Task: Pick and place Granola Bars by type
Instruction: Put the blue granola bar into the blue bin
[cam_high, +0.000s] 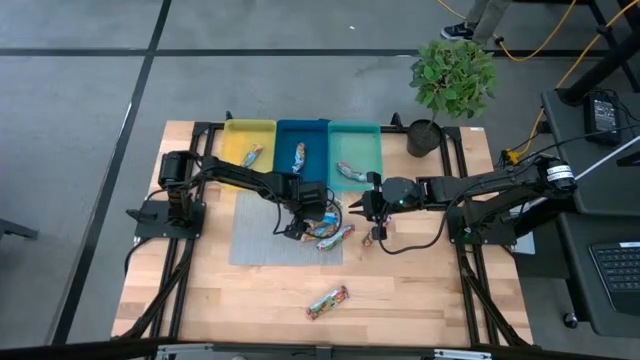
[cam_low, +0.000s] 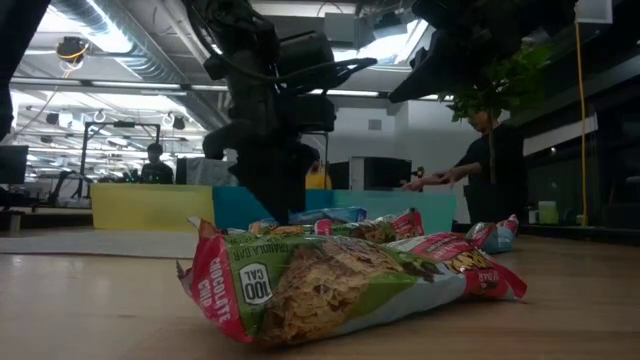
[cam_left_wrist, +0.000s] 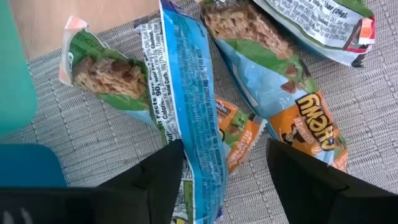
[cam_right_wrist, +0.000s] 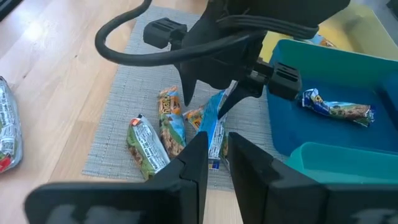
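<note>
Two matte black jointed arms; left arm (cam_high: 240, 176), right arm (cam_high: 490, 186) with a white band near its elbow. Thick black looping cable (cam_right_wrist: 124, 37). Blunt, angular black fingers (cam_left_wrist: 149, 180), squared housings.

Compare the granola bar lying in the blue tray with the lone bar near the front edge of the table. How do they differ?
The bar in the blue tray has a blue wrapper; the lone bar is green and red. The tray bar is sorted inside the blue tray; the lone bar lies on the bare wooden table, far from both grippers. Both are small foil-wrapped bars lying flat.
</note>
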